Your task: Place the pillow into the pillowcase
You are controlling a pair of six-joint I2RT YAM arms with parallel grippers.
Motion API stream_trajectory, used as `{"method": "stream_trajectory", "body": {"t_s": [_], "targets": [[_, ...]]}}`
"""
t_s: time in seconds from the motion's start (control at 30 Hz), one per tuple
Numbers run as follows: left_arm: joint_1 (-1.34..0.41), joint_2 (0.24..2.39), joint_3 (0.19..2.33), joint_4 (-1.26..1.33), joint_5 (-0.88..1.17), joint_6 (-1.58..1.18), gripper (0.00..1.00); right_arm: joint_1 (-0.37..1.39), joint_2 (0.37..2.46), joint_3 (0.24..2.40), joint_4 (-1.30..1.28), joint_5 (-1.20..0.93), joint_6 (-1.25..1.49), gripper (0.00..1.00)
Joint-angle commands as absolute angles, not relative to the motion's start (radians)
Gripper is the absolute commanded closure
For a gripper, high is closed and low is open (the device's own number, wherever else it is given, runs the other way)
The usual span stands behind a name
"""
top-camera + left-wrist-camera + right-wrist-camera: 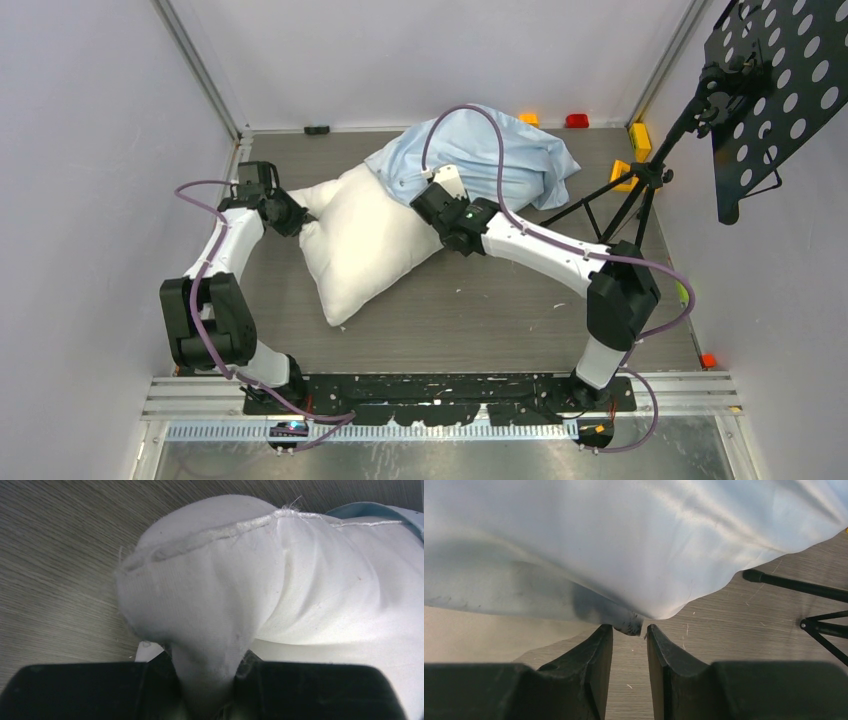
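Pillow (365,245) lies slantwise on the grey surface (480,300), plump and white, with one end near the arm bases and the other pointing toward the back wall.

Pillowcase (480,160): light blue and crumpled, bunched over the pillow's far end. That end is covered; most of the pillow's length lies bare, outside the cloth.

Left gripper (292,215) is at the pillow's left corner. The wrist view shows it clamped tight on that corner (205,680), with white fabric pinched into a narrow neck between the two black fingers (90,690). The seam stitching runs across the bulge above them. A sliver of blue cloth (370,510) shows past the pillow's upper edge.

Right gripper (437,197) is on the pillow's right side, where the blue hem crosses it. Its wrist view shows the jaws narrowly parted (630,635), with bare surface visible through the gap. A smudged corner of the hem (630,623) hangs right at the fingertips and is not clamped.

A black music stand (770,90) on a tripod stands well to the right of the pillow. Beyond the pillow, along the back wall, are a red block (577,120) and a yellow block (640,135).
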State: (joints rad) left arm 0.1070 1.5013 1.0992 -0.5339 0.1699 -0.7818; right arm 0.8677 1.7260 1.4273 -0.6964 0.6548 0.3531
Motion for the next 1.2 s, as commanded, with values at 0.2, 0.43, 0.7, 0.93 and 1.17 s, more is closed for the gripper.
{"method": "stream_trajectory", "body": {"t_s": [0.2, 0.43, 0.7, 0.93, 1.17], "targets": [[0.126, 1.517, 1.086, -0.504, 0.103, -0.765, 1.0, 0.853, 1.761, 1.477, -0.681, 0.707, 0.383, 0.64], [0.127, 1.516, 1.082, -0.501, 0.1, -0.765, 1.0, 0.841, 1.78, 1.521, -0.684, 0.797, 0.329, 0.66], [0.122, 1.494, 1.048, -0.482, 0.102, -0.802, 1.0, 0.953, 1.799, 1.652, -0.808, 0.747, 0.375, 1.0], [-0.046, 1.343, 0.983, -0.477, -0.081, -0.899, 1.0, 1.2, 1.9, 1.903, -0.913, 0.548, 0.437, 0.99], [-0.101, 1.25, 1.052, -0.554, -0.145, -0.801, 0.74, 1.011, 1.897, 1.918, -0.874, 0.403, 0.427, 0.99]]}}
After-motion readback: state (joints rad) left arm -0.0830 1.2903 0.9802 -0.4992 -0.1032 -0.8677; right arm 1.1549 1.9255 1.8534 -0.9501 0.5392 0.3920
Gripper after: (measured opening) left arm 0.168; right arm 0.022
